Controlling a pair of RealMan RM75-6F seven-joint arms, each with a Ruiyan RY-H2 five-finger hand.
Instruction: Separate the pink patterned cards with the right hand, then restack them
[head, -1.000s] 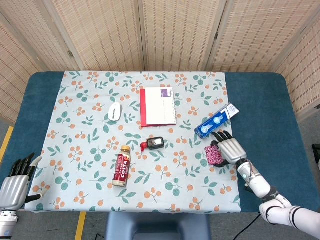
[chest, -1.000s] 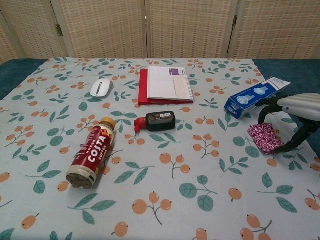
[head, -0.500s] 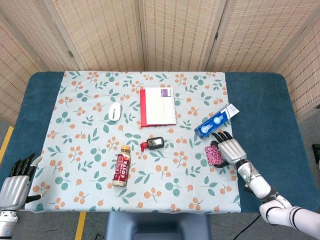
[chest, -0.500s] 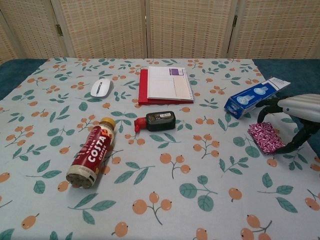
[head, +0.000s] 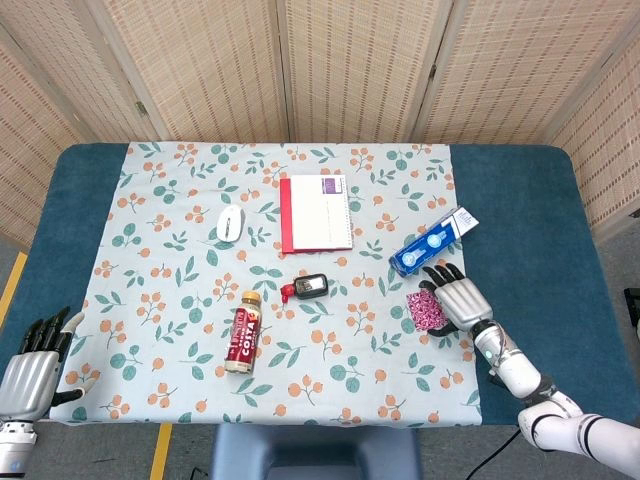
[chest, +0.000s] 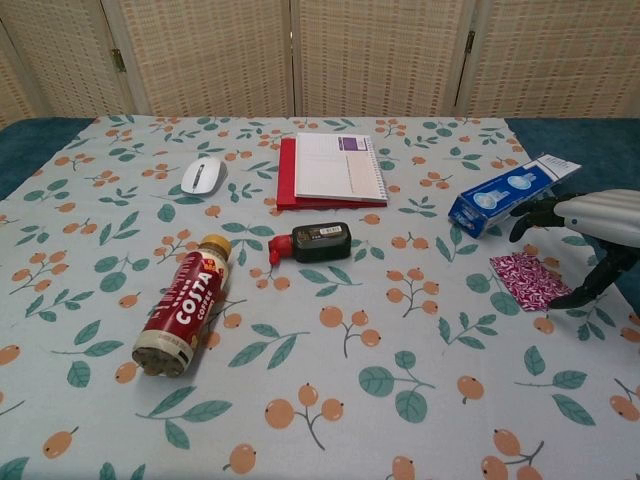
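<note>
Right hand: the right hand (chest: 585, 232) arches over the cards with its fingers spread and curved down; it grips nothing that I can make out, and whether a fingertip touches the top card I cannot tell.
Cards: the pink patterned cards (chest: 531, 279) lie flat on the cloth as one stack, just under and beside that hand, near the right edge of the cloth.
Step in hand: by my reading, the separating is only starting; the stack looks undivided.
Next move: it likely calls for a fingertip pressing lightly on the top card and sliding it sideways off the rest, without dragging the whole pile.
Left hand: the left hand (head: 30, 375) hangs idle off the near left corner, fingers apart, holding nothing.
Neighbour: a blue box (chest: 507, 193) sits just behind the cards, close enough to be nudged.
Bench: a floral cloth (head: 180, 270) covers the blue bench (head: 525, 215).
Room: woven folding screens (head: 330, 60) stand behind.
</note>
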